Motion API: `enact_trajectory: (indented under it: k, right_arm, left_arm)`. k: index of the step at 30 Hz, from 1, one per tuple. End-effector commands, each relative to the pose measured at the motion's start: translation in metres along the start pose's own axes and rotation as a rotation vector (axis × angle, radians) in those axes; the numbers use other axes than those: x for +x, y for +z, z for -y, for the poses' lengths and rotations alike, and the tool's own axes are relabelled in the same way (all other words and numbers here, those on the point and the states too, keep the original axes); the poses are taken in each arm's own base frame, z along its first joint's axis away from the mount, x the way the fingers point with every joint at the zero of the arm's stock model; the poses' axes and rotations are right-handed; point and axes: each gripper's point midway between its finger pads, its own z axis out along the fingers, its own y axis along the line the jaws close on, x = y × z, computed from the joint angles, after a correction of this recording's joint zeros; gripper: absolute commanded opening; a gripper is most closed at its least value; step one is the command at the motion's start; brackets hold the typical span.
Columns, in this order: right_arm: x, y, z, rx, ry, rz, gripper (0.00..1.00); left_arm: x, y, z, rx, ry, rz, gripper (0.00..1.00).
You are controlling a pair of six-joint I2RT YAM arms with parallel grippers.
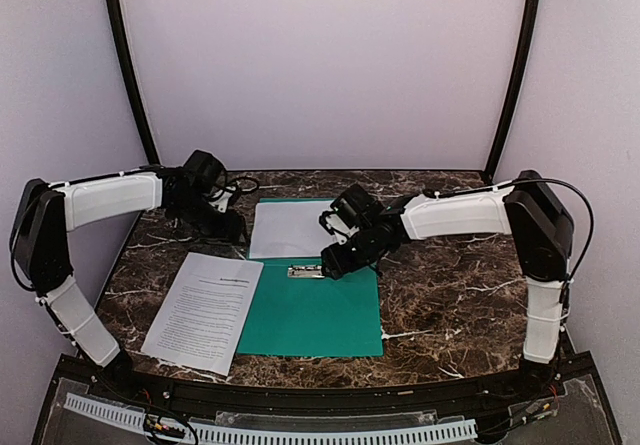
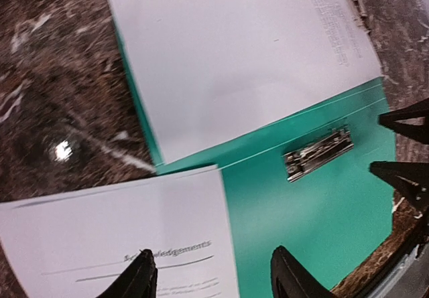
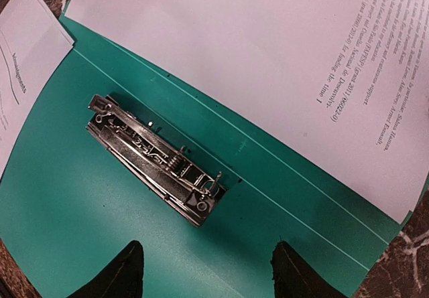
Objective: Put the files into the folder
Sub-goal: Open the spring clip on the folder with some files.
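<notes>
Open folder flat at mid-table, 2 sheets unfiled, both grippers empty.

At left, the left gripper hangs above the folder's left edge, jaws well apart, gripping nothing. The left sheet lies on the marble table, long axis near-to-far, heading at the far end, leaning right, its far right corner overlapping the folder's left edge. The folder's fold runs left to right, with the metal clip lying along it and the near panel bare. The second sheet covers the far panel. At right, the right gripper hovers just above the clip, jaws apart, holding nothing, its arm crossing the folder's far right corner.
</notes>
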Motion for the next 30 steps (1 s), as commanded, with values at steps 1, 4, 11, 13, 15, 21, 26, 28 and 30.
enact_trajectory:
  k: [1,4,11,13,15,21,26,28,30]
  right_arm:
    - [-0.003,0.003,-0.004,-0.09,0.05,0.016,0.6]
    - [-0.004,0.006,-0.004,-0.097,0.048,0.016,0.54]
    - [0.0,0.017,-0.001,-0.119,0.064,0.005,0.46]
    - [0.004,0.021,-0.001,-0.125,0.068,-0.001,0.44]
    - [0.007,0.025,0.0,-0.128,0.073,-0.01,0.43]
    - [0.017,0.032,0.002,-0.138,0.086,-0.027,0.42]
    - [0.021,0.034,0.002,-0.144,0.09,-0.033,0.41]
    - [0.023,0.035,0.003,-0.141,0.091,-0.035,0.41]
    - [0.024,0.035,0.003,-0.14,0.093,-0.035,0.4]
  left_arm:
    - [-0.032,0.011,0.079,0.457,-0.055,0.079,0.53]
    - [-0.036,0.033,0.093,0.486,-0.059,0.049,0.46]
    - [-0.032,0.07,0.112,0.524,-0.08,-0.019,0.29]
    - [-0.029,0.078,0.115,0.527,-0.082,-0.038,0.27]
    - [-0.025,0.084,0.118,0.537,-0.086,-0.056,0.26]
    - [-0.017,0.094,0.116,0.512,-0.094,-0.083,0.21]
    - [-0.013,0.1,0.111,0.481,-0.094,-0.1,0.17]
    - [-0.011,0.101,0.11,0.476,-0.097,-0.108,0.17]
    - [-0.009,0.1,0.11,0.475,-0.096,-0.115,0.18]
